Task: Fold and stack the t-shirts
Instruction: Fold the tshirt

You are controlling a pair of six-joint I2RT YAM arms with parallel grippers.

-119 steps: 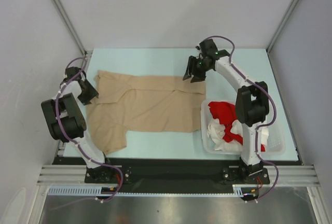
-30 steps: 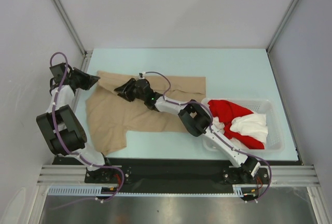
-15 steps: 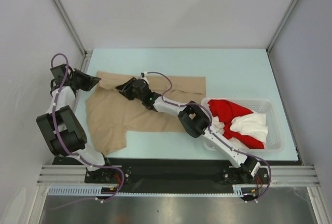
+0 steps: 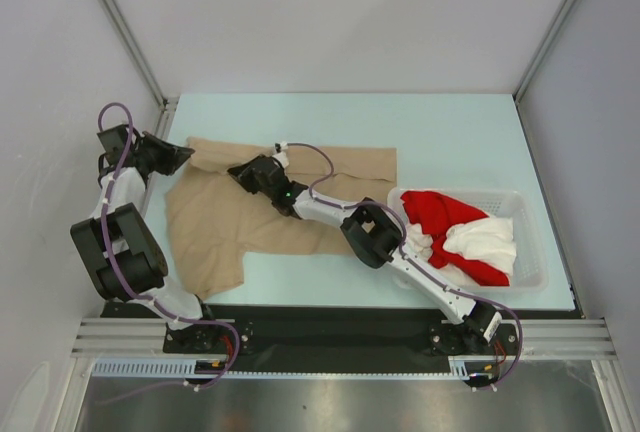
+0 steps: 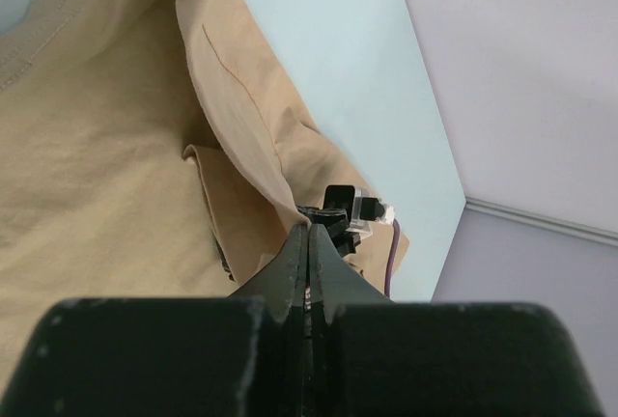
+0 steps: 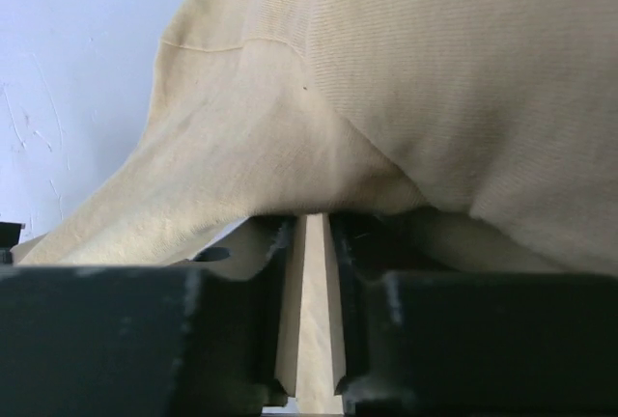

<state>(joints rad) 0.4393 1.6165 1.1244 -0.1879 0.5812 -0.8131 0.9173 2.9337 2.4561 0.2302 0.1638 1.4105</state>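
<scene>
A beige t-shirt [image 4: 290,207] lies spread on the table, its far left part lifted in a fold. My left gripper [image 4: 183,156] is at that far left corner, its jaws shut on the beige cloth edge [image 5: 280,190] at the fingertips [image 5: 307,229]. My right gripper [image 4: 238,171] reaches across the shirt near its collar. In the right wrist view its jaws [image 6: 307,219] stand almost together with a strip of the beige t-shirt [image 6: 435,79] pinched between them. A red t-shirt [image 4: 440,214] and a white t-shirt [image 4: 490,237] lie bunched in the basket.
The white lattice basket [image 4: 535,252] stands at the near right of the table. The right arm [image 4: 370,232] stretches low over the beige shirt from the basket side. White walls and metal posts [image 4: 120,27] close in the table's left, back and right.
The right gripper's jaws have closed on the beige cloth near the collar, and it has moved far to the left and down. The left arm has risen and closed its jaws.
</scene>
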